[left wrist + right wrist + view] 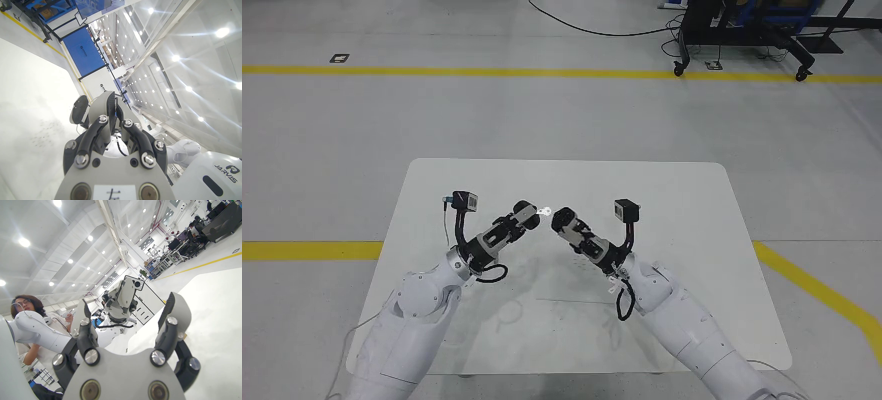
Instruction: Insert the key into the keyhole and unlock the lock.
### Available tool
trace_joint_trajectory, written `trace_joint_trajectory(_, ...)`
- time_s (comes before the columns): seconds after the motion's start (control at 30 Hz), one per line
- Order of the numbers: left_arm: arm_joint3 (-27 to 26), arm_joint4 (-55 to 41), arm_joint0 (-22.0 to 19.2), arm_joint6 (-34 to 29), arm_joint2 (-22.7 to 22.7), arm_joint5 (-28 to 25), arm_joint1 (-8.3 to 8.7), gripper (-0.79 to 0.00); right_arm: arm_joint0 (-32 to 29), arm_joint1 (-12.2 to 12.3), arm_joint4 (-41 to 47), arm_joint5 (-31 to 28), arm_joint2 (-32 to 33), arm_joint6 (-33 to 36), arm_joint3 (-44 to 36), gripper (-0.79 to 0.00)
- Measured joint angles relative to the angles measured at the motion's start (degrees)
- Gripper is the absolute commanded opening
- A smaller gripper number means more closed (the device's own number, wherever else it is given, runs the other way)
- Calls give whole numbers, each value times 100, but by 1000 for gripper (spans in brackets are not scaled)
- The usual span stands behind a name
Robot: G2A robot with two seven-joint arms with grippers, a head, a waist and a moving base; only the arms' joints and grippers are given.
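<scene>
Your left hand [534, 213] pinches what looks like the key [545, 210] above the table [682, 200], with your right hand [559, 216] spread wide and empty just beside it, so a nudge could twist that thin grip loose.

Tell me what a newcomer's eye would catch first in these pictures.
The two arms meeting tip to tip above the middle of the white table. The left gripper is shut, with what looks like a small silvery key at its tip; the right gripper faces it, jaws wide open.
</scene>
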Motion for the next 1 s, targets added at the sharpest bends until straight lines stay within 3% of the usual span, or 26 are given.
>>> trace_joint_trajectory(0.1, -247, 762, 83, 234, -116, -175, 39, -785, -8, 70, -206, 321, 107, 352, -69, 0)
trace_joint_trajectory(0.27, -703, 2041, 458, 416, -246, -379, 92, -785, -214, 356, -145, 439, 628, 1537, -522, 0)
trace_joint_trajectory(0.3, -760, 2106, 516, 370, -260, -409, 102, -785, -252, 407, -26, 502, 722, 1786, -637, -65)
trace_joint_trajectory(0.33, -822, 2185, 580, 307, -293, -429, 118, -785, -315, 470, 167, 590, 843, 2085, -813, -397)
trace_joint_trajectory(0.4, -908, 2421, 654, 298, -365, -442, 141, -785, -429, 549, 480, 737, 980, 2502, -1090, -428)
trace_joint_trajectory(0.57, -1128, 2849, 890, 413, -355, -605, 164, -785, -558, 691, 1020, 1370, 1058, 3623, -1567, -400)
trace_joint_trajectory(0.8, -1291, 3220, 1016, 603, -280, -643, 176, -785, -543, 734, 1274, 1489, 1011, 3935, -1647, -468)
trace_joint_trajectory(0.93, -1354, 3434, 1054, 745, -273, -608, 182, -785, -487, 740, 1375, 1488, 938, 4014, -1629, -570)
trace_joint_trajectory(1.0, -1362, 3501, 1061, 791, -248, -607, 182, -785, -462, 741, 1385, 1477, 898, 4033, -1625, -674)
